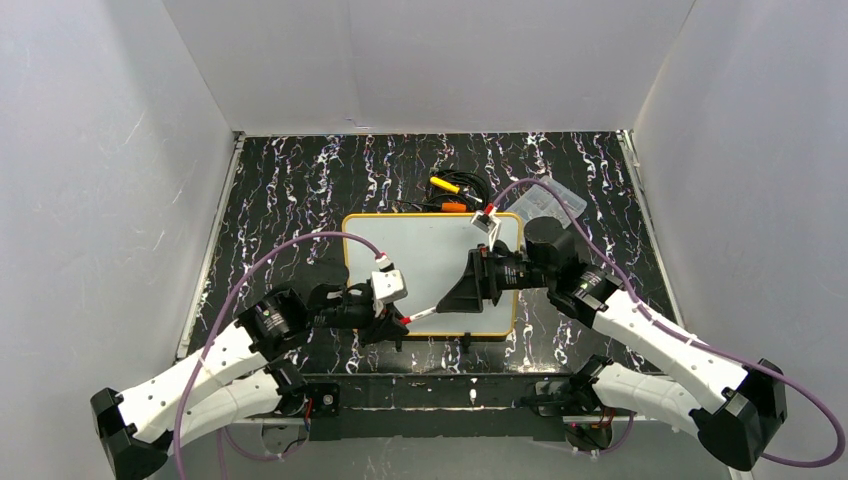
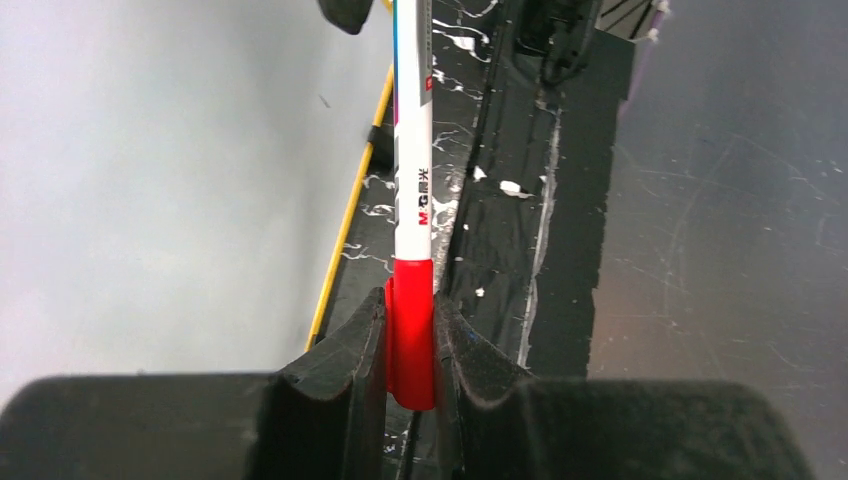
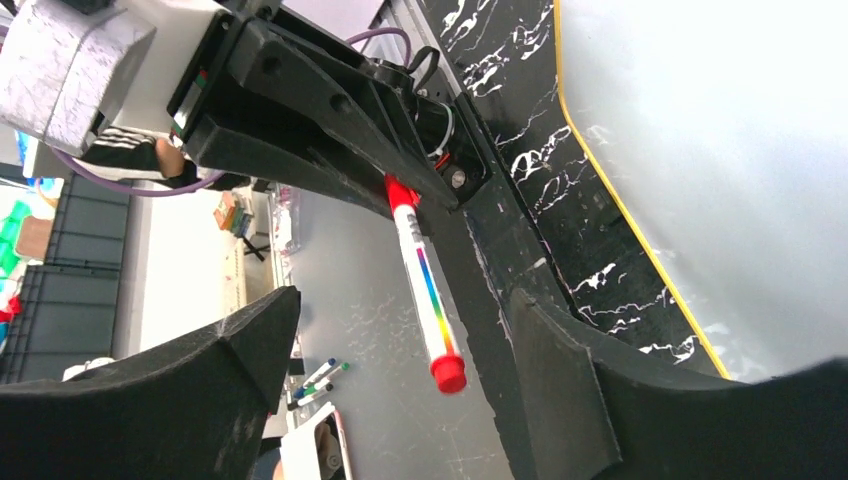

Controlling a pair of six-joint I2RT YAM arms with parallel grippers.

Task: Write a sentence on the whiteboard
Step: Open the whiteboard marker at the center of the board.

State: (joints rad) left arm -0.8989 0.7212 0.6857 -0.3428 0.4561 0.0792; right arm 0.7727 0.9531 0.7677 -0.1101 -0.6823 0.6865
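Red end of the marker (image 2: 412, 200) is clamped in the left hand (image 2: 410, 345). The right hand (image 3: 400, 300) gapes wide around the free tip. The whiteboard (image 1: 425, 245) lies mid-counter (image 1: 290, 190), its near edge mostly in view and its face blank. Room shows toward the counter's left edge.

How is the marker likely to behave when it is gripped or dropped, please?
The marker looks stiff: it juts straight though the left end effector holds only one end. Its round, glossy barrel would probably roll on the whiteboard.
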